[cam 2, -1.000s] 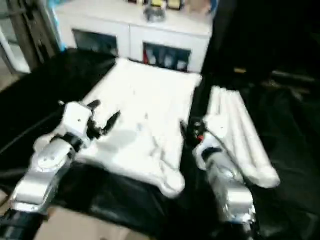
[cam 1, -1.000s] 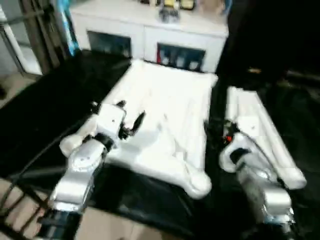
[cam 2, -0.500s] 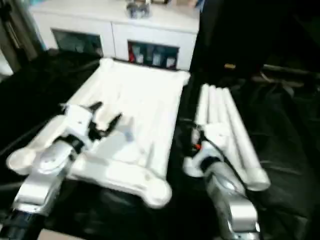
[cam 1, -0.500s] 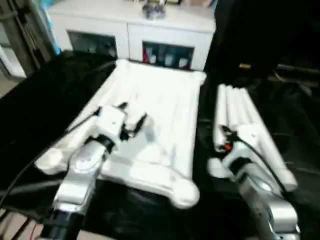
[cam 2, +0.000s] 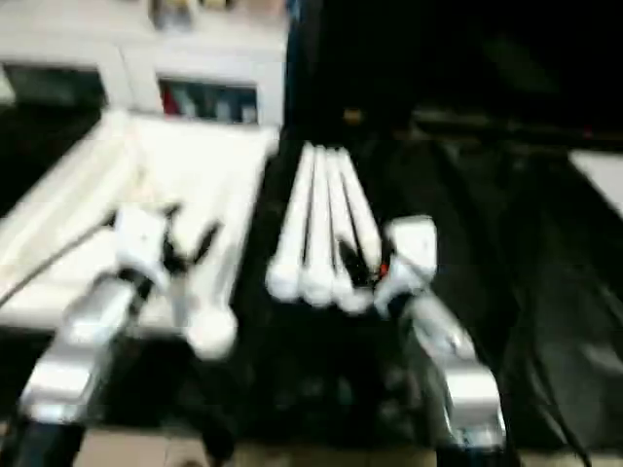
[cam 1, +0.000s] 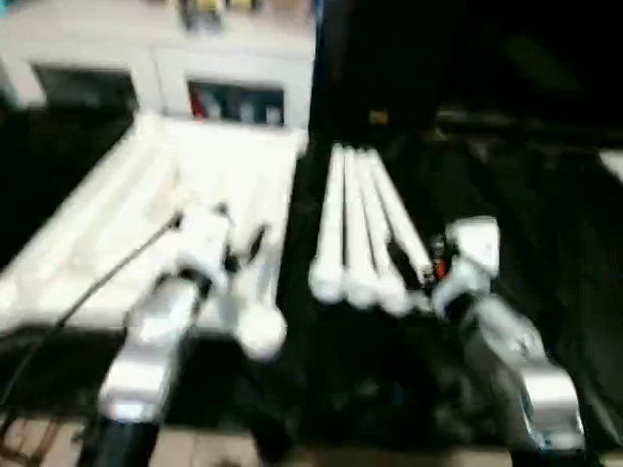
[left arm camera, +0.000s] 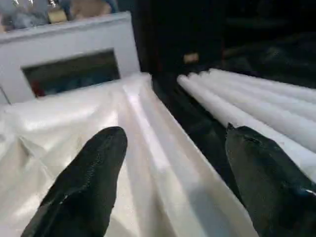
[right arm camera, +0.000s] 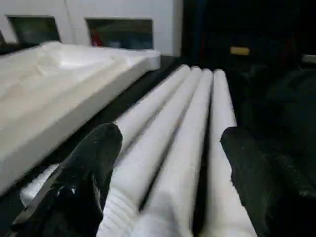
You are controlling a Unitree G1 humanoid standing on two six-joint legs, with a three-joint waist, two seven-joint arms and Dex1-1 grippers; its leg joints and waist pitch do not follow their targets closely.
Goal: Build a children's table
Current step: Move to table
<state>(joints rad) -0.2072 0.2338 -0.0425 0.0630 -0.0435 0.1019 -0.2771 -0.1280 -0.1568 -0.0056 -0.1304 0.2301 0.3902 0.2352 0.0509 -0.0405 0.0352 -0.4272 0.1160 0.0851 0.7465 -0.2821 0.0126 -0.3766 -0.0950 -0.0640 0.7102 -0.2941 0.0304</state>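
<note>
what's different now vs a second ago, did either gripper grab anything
Mostly the camera swung toward the robot's right, so the whole scene slid left in the picture. The right gripper now hovers open over the near ends of the legs. Nothing was grabbed. The left gripper stays open and empty above the tabletop; tabletop and legs lie as before.

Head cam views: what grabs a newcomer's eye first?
The white legs, bundled side by side on the black cover, between the white tabletop on the left and the right end effector, which hangs open just above them. The left end effector hangs open over the tabletop's edge.
</note>
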